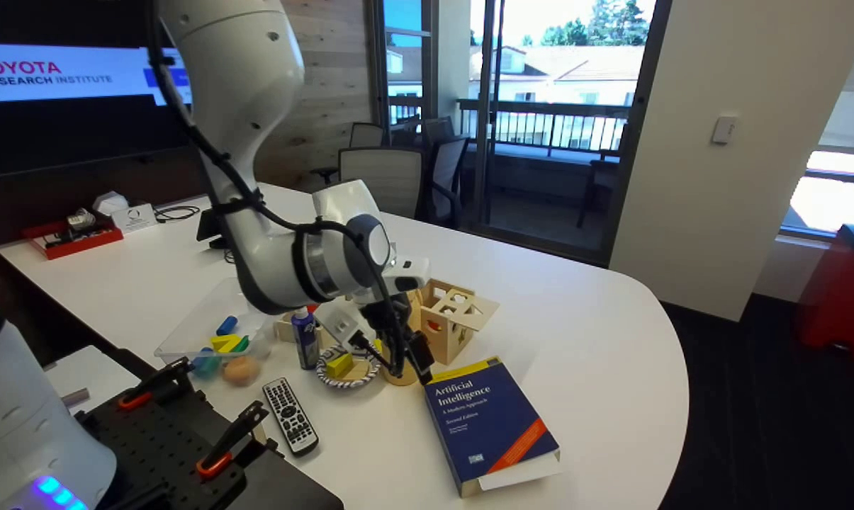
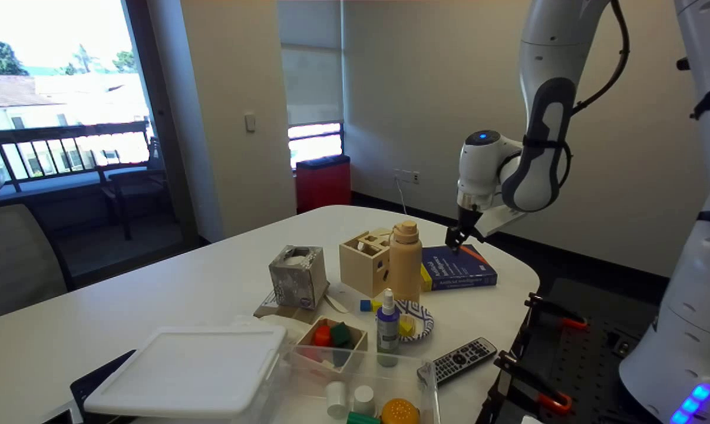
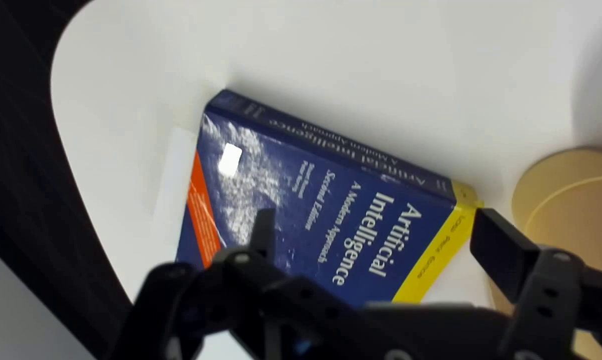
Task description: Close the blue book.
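The blue book point(image 1: 487, 418) lies flat on the white table with its cover down over its pages. It also shows in an exterior view point(image 2: 455, 265) and in the wrist view point(image 3: 291, 200), where the spine and yellow band are visible. A white sheet point(image 3: 173, 172) sticks out from the end opposite the yellow band. My gripper point(image 3: 375, 217) is open and empty, with its fingers spread above the book. One fingertip is over the cover, the other near the yellow corner. In both exterior views the gripper point(image 1: 410, 372) point(image 2: 464, 238) hangs above the book's yellow-band side.
A mustard-coloured bottle point(image 2: 406, 265) stands close to the book's yellow end, also in the wrist view point(image 3: 580, 200). A wooden shape box point(image 1: 448, 333), a patterned bowl point(image 1: 349, 382), a spray bottle point(image 2: 387, 324) and a grey remote control point(image 1: 290, 418) stand or lie nearby.
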{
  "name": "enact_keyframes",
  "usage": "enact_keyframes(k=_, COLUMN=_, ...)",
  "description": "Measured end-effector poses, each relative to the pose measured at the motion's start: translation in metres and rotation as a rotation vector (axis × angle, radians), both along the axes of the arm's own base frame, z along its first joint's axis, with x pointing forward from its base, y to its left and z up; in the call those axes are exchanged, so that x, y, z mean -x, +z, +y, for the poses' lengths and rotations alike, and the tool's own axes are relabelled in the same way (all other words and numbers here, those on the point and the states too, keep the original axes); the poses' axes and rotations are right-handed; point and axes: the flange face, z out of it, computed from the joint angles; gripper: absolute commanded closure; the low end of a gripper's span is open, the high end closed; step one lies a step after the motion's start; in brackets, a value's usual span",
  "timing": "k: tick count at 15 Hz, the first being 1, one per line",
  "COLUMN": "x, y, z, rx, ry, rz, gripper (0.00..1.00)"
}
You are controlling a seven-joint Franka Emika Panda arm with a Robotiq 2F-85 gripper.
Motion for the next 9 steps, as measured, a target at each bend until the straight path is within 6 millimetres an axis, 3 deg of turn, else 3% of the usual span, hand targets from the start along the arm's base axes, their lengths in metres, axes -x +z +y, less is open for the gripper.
enact_keyframes(k=4, x=0.036, y=0.031, z=0.018, rx=-0.05, ry=0.022, rz=0.079, gripper=0.0)
enact_keyframes(k=9, x=0.047, y=0.091, z=0.027, rx=-0.11, ry=0.038, rz=0.094, gripper=0.0)
